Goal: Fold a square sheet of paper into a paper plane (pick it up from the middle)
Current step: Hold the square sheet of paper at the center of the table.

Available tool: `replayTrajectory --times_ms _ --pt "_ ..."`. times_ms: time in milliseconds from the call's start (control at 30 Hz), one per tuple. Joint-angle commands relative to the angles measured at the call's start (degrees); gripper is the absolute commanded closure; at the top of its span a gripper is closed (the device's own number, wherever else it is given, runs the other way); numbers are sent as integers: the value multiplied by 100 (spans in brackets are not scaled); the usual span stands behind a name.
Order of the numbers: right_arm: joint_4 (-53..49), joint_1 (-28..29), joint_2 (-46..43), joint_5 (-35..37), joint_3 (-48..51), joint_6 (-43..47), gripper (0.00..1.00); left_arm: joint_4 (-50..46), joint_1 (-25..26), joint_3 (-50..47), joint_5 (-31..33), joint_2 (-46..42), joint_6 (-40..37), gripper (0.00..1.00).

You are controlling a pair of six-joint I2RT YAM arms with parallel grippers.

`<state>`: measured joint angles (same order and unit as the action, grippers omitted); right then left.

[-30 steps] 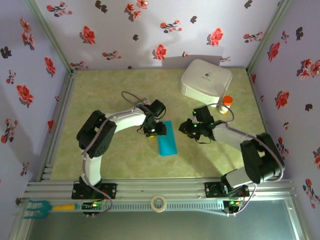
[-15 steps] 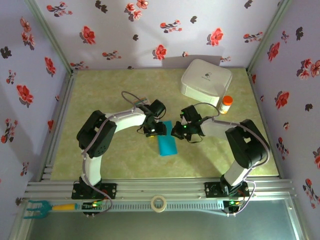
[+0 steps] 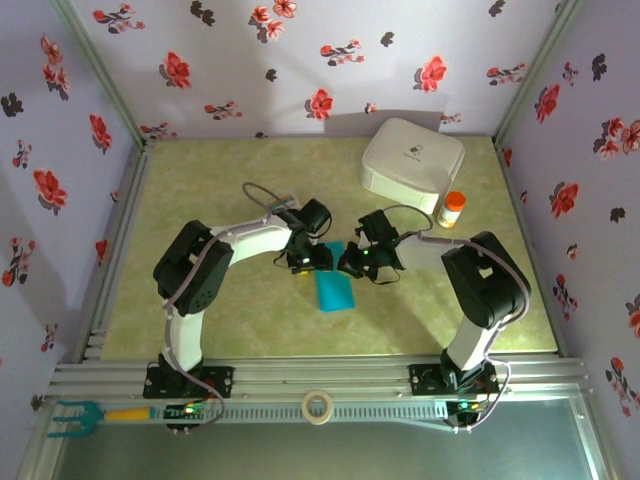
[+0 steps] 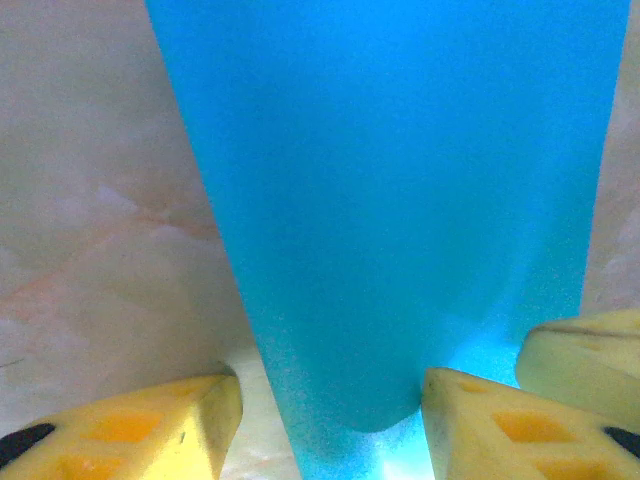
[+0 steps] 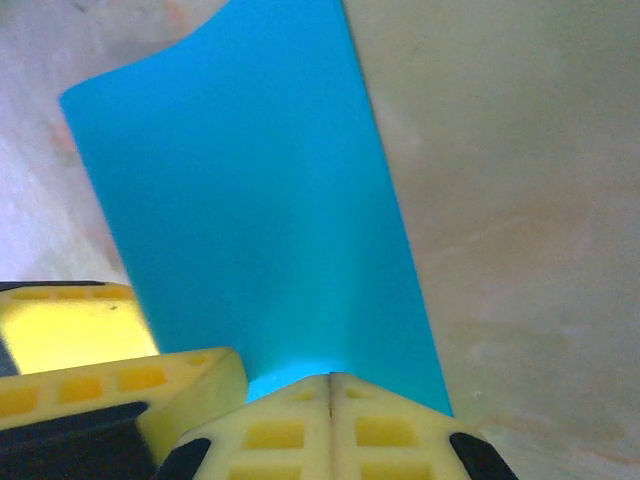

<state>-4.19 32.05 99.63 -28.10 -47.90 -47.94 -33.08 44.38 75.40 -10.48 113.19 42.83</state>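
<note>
Top external: white box [image 3: 413, 160] beyond paper [image 3: 335, 291]

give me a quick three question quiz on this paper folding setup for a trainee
1. True or false: the right fingers are spread wide apart.
2. Pick one: what stands next to the white box? a) a mug b) an orange-capped bottle c) a banana
3. Short answer: what lies between the left fingers?

Key
1. False. They are closed together, at the far edge of the sheet.
2. b
3. The blue paper.
</note>
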Motion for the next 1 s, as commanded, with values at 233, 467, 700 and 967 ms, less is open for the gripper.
replayTrajectory --times_ms 233,467,700,967 --pt "-575 38 293 545 201 375 100 55 27 -154 82 381 -144 45" --pt "-522 38 291 637 166 325 100 249 -72 -157 32 -631 66 42" --pt "28 29 215 620 457 -217 100 1967 -450 -1107 -971 -1381 675 48" --pt "98 -32 17 879 667 -461 100 2576 -522 -1413 -1544 -1200 777 62"
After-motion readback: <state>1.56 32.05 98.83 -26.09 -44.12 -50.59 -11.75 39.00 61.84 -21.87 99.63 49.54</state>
